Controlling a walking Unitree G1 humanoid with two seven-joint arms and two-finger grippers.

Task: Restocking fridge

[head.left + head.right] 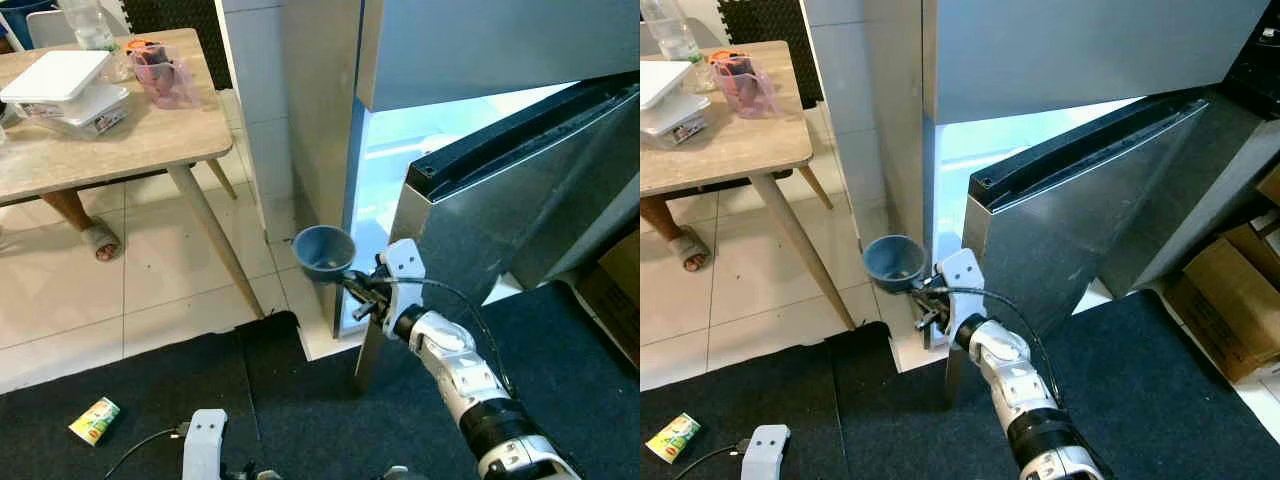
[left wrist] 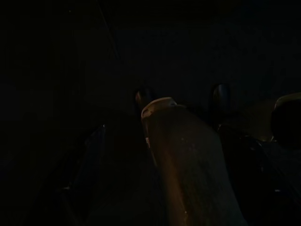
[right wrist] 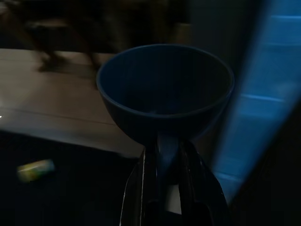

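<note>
Right hand (image 1: 352, 287) clamps round, smooth blue plastic funnel (image 1: 324, 251) by its spout, just beside steel fridge (image 1: 480, 200), door ajar. Left hand's state: cannot tell.

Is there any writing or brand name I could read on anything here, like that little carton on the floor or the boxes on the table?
None can be read.
Small carton on the dark mat: green and yellow print, too small to read.
Stacked white containers on the wooden table: a label on the side, too blurred to read.
</note>
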